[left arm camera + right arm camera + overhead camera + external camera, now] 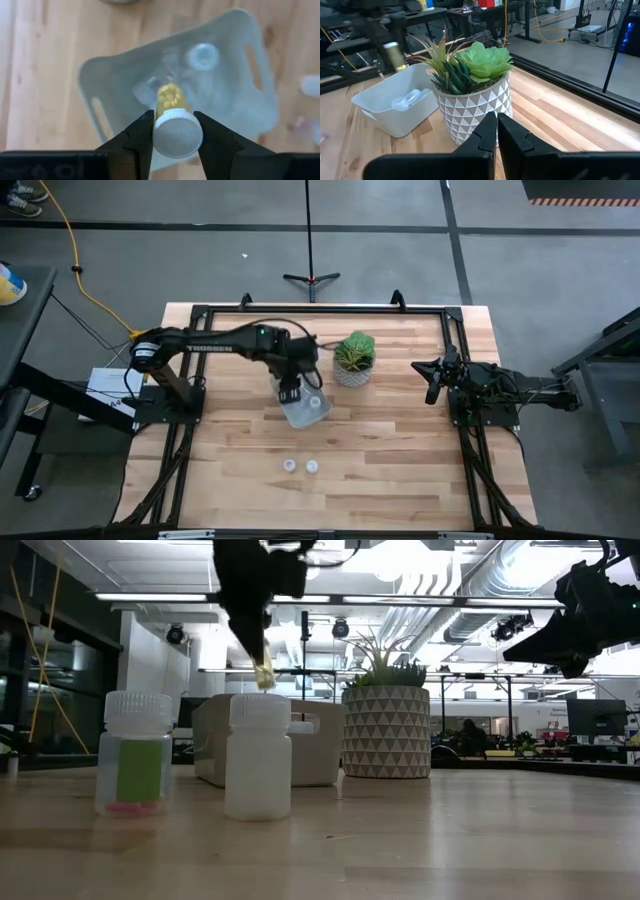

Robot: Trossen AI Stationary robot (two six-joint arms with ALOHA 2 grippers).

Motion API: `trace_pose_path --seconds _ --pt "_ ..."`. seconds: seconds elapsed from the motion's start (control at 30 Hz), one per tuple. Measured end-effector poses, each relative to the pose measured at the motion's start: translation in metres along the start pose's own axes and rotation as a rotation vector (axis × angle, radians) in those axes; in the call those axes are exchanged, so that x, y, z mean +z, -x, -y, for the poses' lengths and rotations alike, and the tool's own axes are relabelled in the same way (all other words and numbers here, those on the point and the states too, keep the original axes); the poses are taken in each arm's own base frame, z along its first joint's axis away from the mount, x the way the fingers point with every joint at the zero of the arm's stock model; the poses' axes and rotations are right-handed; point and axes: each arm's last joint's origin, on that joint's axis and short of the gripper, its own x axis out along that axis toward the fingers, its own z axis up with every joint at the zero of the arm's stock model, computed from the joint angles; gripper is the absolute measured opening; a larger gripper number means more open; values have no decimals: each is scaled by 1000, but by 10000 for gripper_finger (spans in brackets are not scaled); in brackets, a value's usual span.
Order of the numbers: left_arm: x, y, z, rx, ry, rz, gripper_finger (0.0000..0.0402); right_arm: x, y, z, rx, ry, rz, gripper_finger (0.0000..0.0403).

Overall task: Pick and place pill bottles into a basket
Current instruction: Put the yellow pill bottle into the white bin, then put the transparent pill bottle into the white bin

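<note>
My left gripper [290,392] hangs over the pale translucent basket [306,409], shut on a small pill bottle [172,120] with yellow pills and a white cap. It also shows in the low view [262,675]. In the basket, one bottle [202,56] stands cap up and another [147,90] lies on its side. Two more bottles [289,466] [312,466] stand upright on the table nearer the front edge. In the low view one of them has a green label [133,752] and the other is plain white [258,755]. My right gripper [432,380] waits at the table's right, shut and empty. My left gripper pinches the bottle at its white cap [177,136] between its two fingers [142,135], one on each side. The fingers point down from above. The bottle hangs cap up, its body below the fingers, lifted clear above the basket's open top.
A white patterned pot with a green plant [354,358] stands just right of the basket, between the two arms. A black frame [200,315] borders the wooden table's far and side edges. Bare wood lies around the two standing bottles.
</note>
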Motion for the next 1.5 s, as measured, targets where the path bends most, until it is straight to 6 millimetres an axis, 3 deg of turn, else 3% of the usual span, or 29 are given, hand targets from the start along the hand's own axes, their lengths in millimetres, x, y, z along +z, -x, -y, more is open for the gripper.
trace_pose_path --seconds 0.1,0.33,0.73,0.97,1.37,1.5 --pt "1 -11 -15 12 42 18 173 0 0 0 0 0 0 7" --pt "-16 -40 -37 27 108 -57 153 0 0 0 -3 1 0 7" --pt "-37 -74 -39 12 124 -85 165 0 0 1 -48 3 13 7" --pt "-37 -78 -39 8 124 -58 161 0 0 2 -49 4 9 7" --pt "-36 -77 -39 8 93 -50 224 0 0 1 -49 4 10 7" --pt "-27 -64 -39 8 91 -41 240 0 0 1 -48 4 10 7"
